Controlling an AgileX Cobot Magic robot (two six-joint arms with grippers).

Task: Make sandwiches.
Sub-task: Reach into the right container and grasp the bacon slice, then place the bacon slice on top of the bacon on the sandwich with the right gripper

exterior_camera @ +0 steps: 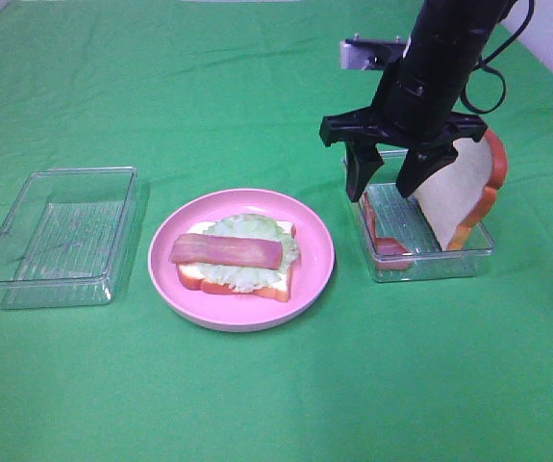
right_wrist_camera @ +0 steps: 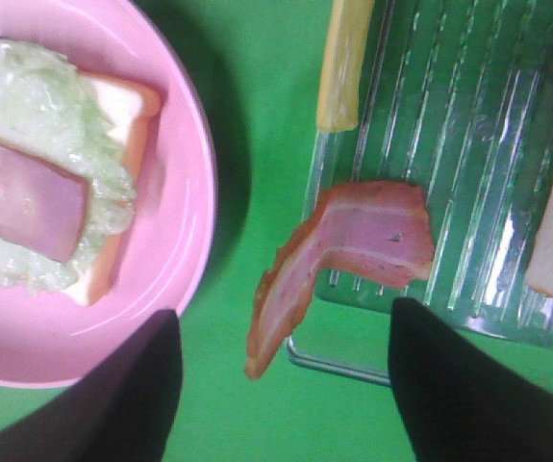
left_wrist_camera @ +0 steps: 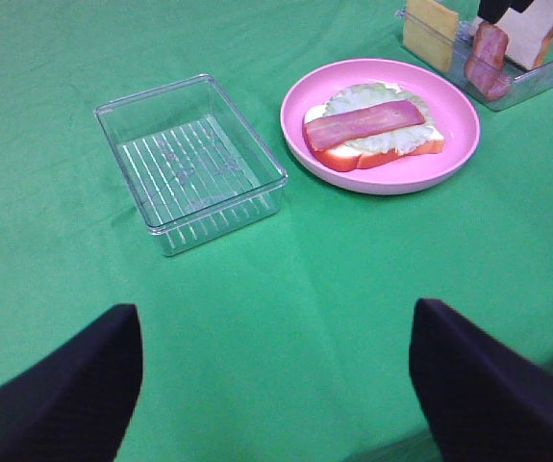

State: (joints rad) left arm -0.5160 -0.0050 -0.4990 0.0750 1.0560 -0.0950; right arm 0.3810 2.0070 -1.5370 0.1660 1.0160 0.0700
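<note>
Sandwiches (exterior_camera: 238, 262) are half done: a ham-topped base sits on the centre plate (exterior_camera: 316, 241); cheese (left_wrist_camera: 430, 34) and top slice (exterior_camera: 459, 192) remain in the right tray (exterior_camera: 430, 269). Right gripper (exterior_camera: 382, 190) and left gripper (left_wrist_camera: 276, 385) both gape, empty.

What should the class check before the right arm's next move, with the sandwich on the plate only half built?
1. Half-built sandwich on pink plate, ham uppermost: ok.
2. Right gripper over the right tray, jaws apart, nothing held: ok.
3. Spare ham strip lying flat: not ok, it is bent.
4. Cheese square inside the tray: ok.
5. Bread slice propped on edge in tray: ok.
6. Left gripper away from the plate, jaws open: ok.
</note>
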